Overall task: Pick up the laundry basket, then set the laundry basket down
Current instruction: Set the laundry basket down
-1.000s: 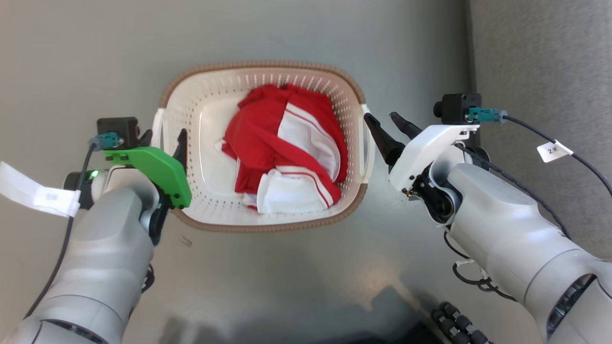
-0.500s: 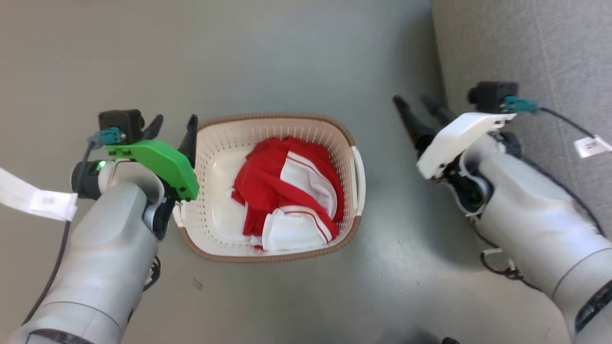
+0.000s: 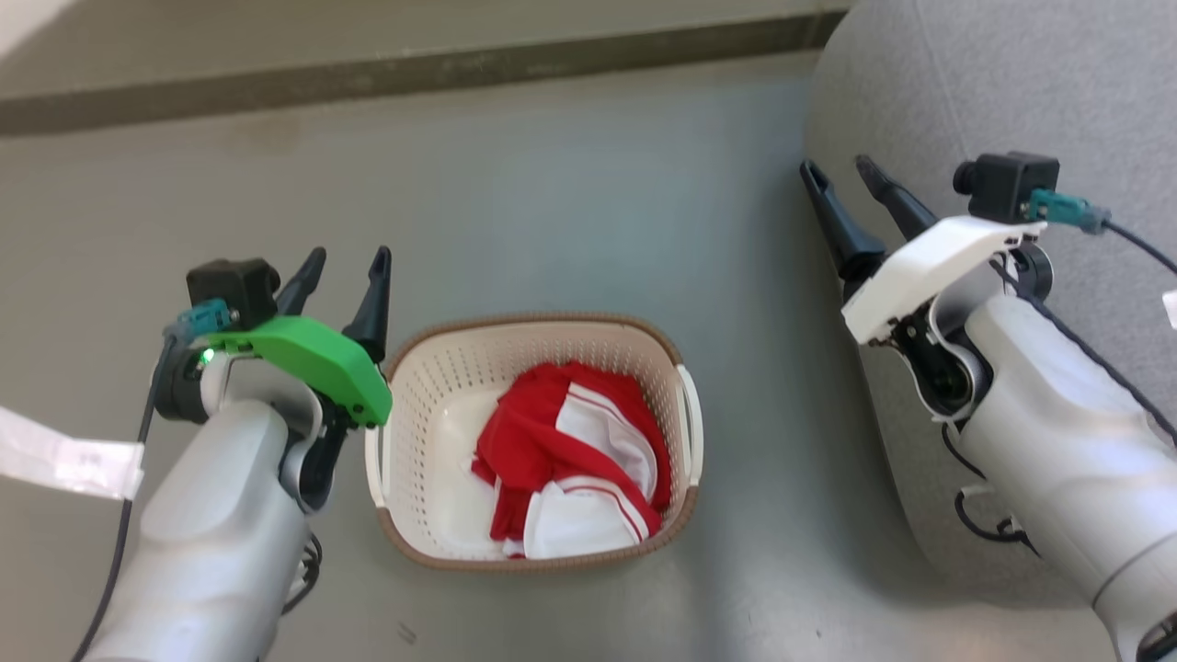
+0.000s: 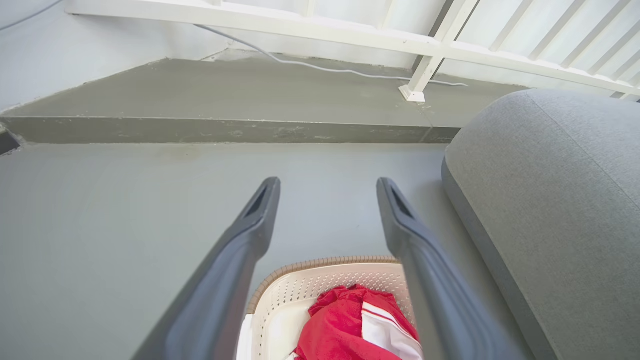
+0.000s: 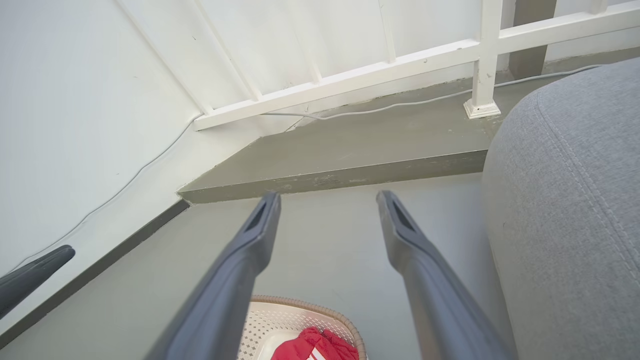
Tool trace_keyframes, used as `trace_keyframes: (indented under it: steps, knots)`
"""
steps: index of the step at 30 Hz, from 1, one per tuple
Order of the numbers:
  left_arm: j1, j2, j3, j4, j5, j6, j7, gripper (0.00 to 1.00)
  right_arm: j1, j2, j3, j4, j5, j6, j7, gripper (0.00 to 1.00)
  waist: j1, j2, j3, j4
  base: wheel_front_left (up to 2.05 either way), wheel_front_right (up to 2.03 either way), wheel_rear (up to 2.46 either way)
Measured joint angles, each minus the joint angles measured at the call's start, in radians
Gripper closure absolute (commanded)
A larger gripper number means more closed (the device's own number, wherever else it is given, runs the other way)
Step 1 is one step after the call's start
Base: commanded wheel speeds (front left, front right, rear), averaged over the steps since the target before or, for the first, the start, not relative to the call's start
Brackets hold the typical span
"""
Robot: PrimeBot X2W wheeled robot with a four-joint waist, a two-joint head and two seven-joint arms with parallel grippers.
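- Laundry basket point(image 3: 533, 321) is sitting on the grey floor point(image 3: 588, 193), with a red-and-white garment point(image 3: 542, 432) lying inside.
- Left pincer point(image 3: 349, 262) and right pincer point(image 3: 837, 170) are both gaping, gripping nothing.
- White cable tag point(image 3: 64, 455): print unreadable.

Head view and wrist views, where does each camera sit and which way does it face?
Head view: on the head, facing down at the laundry basket; left end effector and right end effector show.
Left wrist view: on the left wrist, facing along its fingers toward the step.
Right wrist view: on the right wrist, likewise, past its fingers.
Both wrist views share the laundry basket, sofa and railing.
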Motion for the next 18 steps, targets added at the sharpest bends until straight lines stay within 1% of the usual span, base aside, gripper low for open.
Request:
trace_keyframes:
  steps: [5, 8, 10, 12, 15, 18]
  knots:
    - [0.081, -0.001, 0.047, -0.08, 0.031, 0.021, 0.0, 0.0, 0.085, -0.015, -0.075, -0.08, -0.079, -0.028, 0.0, 0.0, 0.0, 0.0, -0.072, 0.006, 0.0, 0.0, 0.0]
    - [0.139, -0.001, 0.1, -0.144, 0.049, 0.035, 0.0, 0.0, 0.145, -0.021, -0.133, -0.131, -0.116, -0.049, 0.0, 0.0, 0.0, 0.0, -0.115, 0.011, 0.0, 0.0, 0.0]
    - [0.171, 0.001, 0.125, -0.181, 0.069, 0.044, 0.0, 0.0, 0.184, -0.023, -0.174, -0.168, -0.144, -0.067, 0.0, 0.0, 0.0, 0.0, -0.144, 0.015, 0.0, 0.0, 0.0]
    - [0.202, 0.001, 0.137, -0.213, 0.081, 0.055, 0.0, 0.0, 0.22, -0.025, -0.225, -0.211, -0.166, -0.094, 0.0, 0.0, 0.0, 0.0, -0.171, 0.019, 0.0, 0.0, 0.0]
    - [0.246, 0.001, 0.18, -0.284, 0.102, 0.07, 0.0, 0.0, 0.26, -0.027, -0.257, -0.272, -0.214, -0.108, -0.002, 0.0, 0.0, 0.0, -0.206, 0.025, 0.0, 0.0, 0.0]
    - [0.269, 0.0, 0.195, -0.347, 0.134, 0.075, 0.0, 0.0, 0.3, -0.025, -0.269, -0.329, -0.272, -0.117, -0.002, 0.0, 0.0, 0.0, -0.231, 0.03, 0.0, 0.0, 0.0]
